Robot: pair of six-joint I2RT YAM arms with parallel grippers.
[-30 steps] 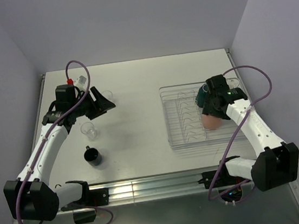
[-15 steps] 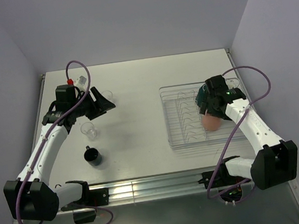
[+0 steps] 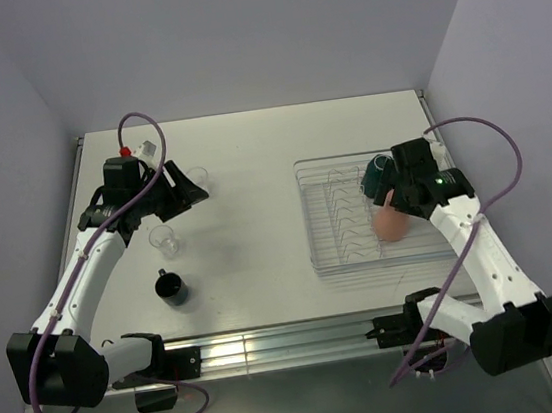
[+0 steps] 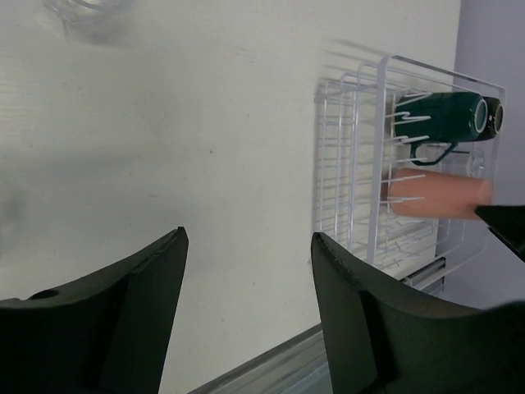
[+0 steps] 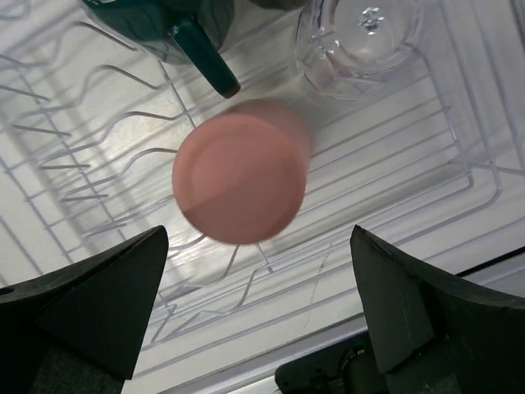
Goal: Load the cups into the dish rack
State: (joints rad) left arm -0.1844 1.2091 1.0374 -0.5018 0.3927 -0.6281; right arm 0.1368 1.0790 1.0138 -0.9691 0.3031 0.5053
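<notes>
The clear dish rack (image 3: 310, 224) stands on the right of the table. In it lie the salmon cup (image 5: 239, 172), a dark green mug (image 5: 176, 20) and a clear glass tumbler (image 5: 361, 37). My right gripper (image 5: 258, 238) hangs open just above the salmon cup (image 3: 389, 223), touching nothing. On the left, my left gripper (image 3: 186, 189) is open and empty above the table. A clear tumbler (image 3: 198, 176) sits right beside it. Another tumbler (image 3: 166, 240) and a black mug (image 3: 172, 288) stand nearer the front.
In the left wrist view the rack (image 4: 353, 139) with the green mug (image 4: 439, 115) and salmon cup (image 4: 439, 194) lies far across bare table. A metal rail (image 3: 273, 346) runs along the front edge. Walls close in the sides and back.
My right gripper has opened, let go of the salmon cup in the rack and risen a little. The left arm has hardly moved.
</notes>
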